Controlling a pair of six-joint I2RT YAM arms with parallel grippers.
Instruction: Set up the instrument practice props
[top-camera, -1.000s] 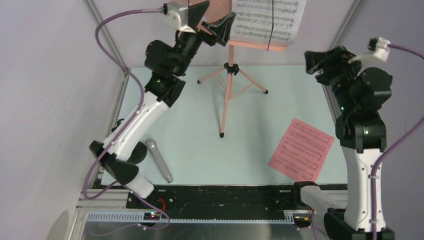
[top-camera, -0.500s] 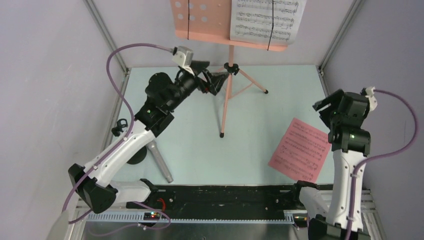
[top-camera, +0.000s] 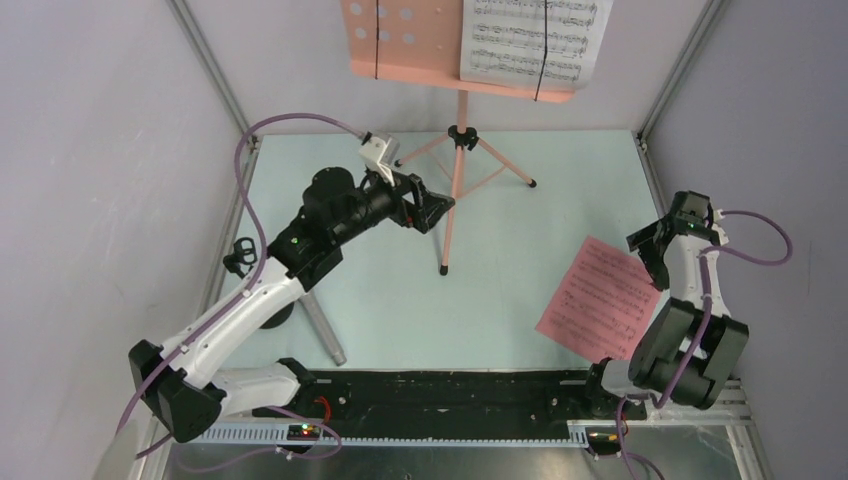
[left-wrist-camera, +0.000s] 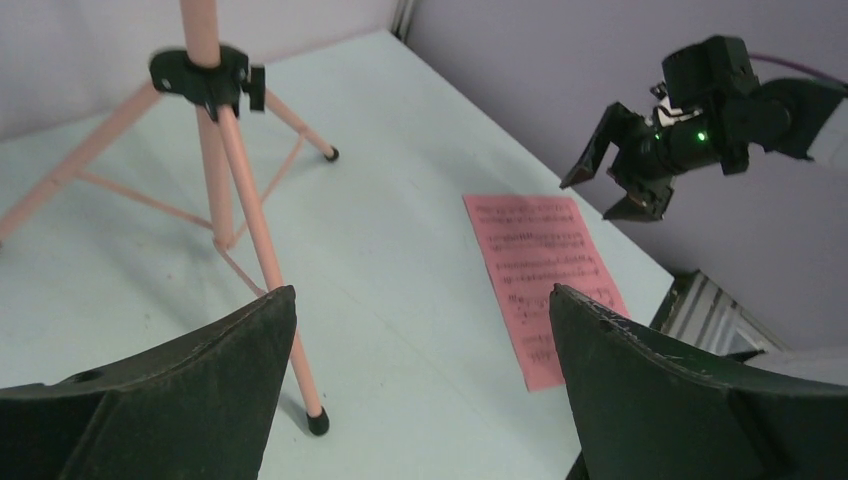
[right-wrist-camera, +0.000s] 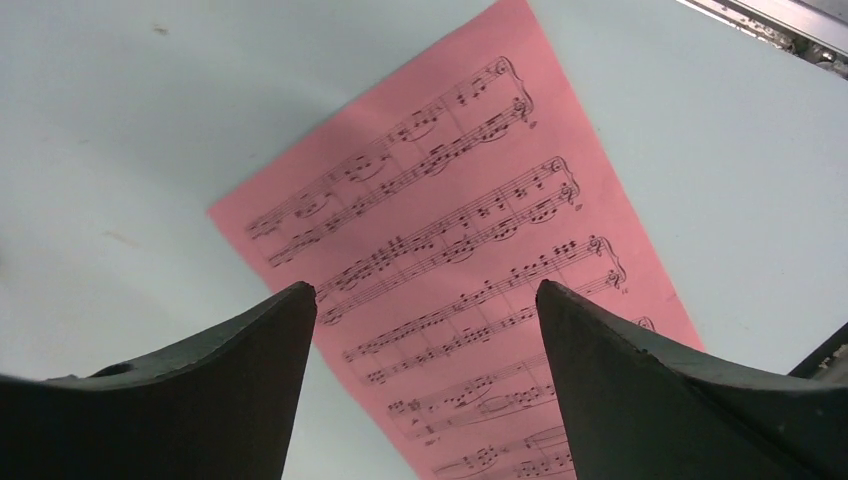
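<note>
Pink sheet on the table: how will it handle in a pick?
Pink sheet lies flat on the table, no edge lifted: probably hard to pinch. Looks like one thin page: likely floppy, drooping once lifted. Probably light; a push may slide it.

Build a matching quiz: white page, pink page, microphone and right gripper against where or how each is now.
Things:
1. white page
2. pink page
3. microphone
4. right gripper

States:
A. open, above a sheet
B. flat on the right side of the table
C. on the music stand desk
D. on the table, partly under the left arm

Pairs: 1-C, 2-B, 3-D, 4-A
</note>
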